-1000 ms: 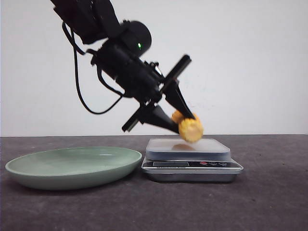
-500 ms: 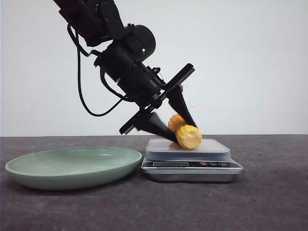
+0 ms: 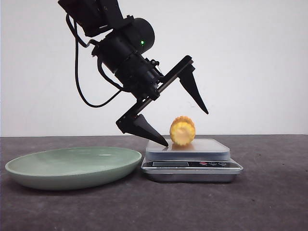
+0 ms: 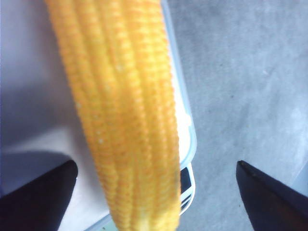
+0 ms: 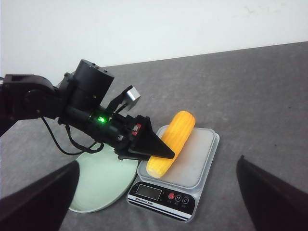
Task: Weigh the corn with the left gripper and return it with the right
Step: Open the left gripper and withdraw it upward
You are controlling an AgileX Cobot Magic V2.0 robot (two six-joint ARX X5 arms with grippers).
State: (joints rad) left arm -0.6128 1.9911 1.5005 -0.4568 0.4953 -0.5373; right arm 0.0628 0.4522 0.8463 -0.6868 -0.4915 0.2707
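Released since half a second ago: left gripper (image 3: 187, 127) now spread wide, corn (image 3: 183, 131) no longer pinched. Corn lying on scale (image 3: 192, 164) platform between the parted fingers (image 3: 144, 129), touching neither (lower fingertip over the platform, just beside the corn). Green plate (image 3: 72, 166) beside scale, on the far side of lower finger. Right gripper (image 5: 156, 192) hovering well apart, fingers spread, holding nothing.

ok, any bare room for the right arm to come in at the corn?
Bare table right of the scale and in front of it. The left is crowded: the left end effector straddles the corn, open, and the green plate nearly meets the scale.
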